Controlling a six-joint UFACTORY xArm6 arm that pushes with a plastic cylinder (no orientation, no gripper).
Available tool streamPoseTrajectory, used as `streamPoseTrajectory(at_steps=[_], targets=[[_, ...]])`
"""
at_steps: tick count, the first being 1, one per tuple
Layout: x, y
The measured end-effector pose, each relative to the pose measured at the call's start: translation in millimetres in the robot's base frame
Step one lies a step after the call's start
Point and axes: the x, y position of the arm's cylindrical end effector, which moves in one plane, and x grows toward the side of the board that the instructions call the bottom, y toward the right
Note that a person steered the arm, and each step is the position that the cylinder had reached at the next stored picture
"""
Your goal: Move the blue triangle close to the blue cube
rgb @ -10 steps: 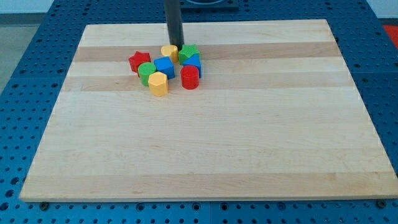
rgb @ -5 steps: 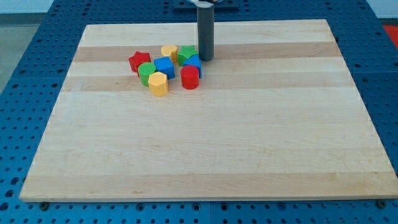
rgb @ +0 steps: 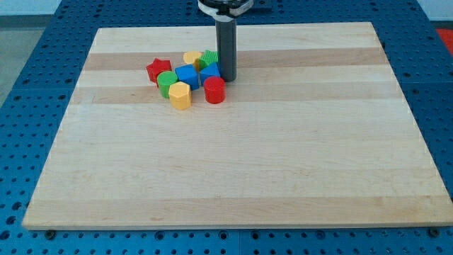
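The pale wooden desk (rgb: 283, 156) carries everything in one tight huddle near the view's top left, and the dark rod stands right against that huddle's right-hand edge. There are no jaws on this arm to be released or clenched, only the rod, and my tip (rgb: 227, 78) rests on the desk just to the view's right of the blue triangle block (rgb: 209, 71), touching it or very nearly so. That is the relation that matters: the triangle lies to the view's left of the tip, and the blue cube block (rgb: 187, 75) lies further left again, on the same rough line, so tip, triangle and cube run right to left in a row. The two blue pieces look already side by side, with little or no gap showing. A further leftward nudge would likely crowd the neighbours: the green star-like block (rgb: 207, 59) and yellow heart-shaped block (rgb: 192, 57) above, the red cylinder block (rgb: 214, 90) below, then the green round block (rgb: 167, 83), yellow hexagonal block (rgb: 180, 95) and red star block (rgb: 159, 69).
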Motion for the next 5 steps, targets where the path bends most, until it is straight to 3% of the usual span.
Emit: streamPoseTrajectory(at_steps=[2, 5], targets=[[-16, 26], [-35, -7]])
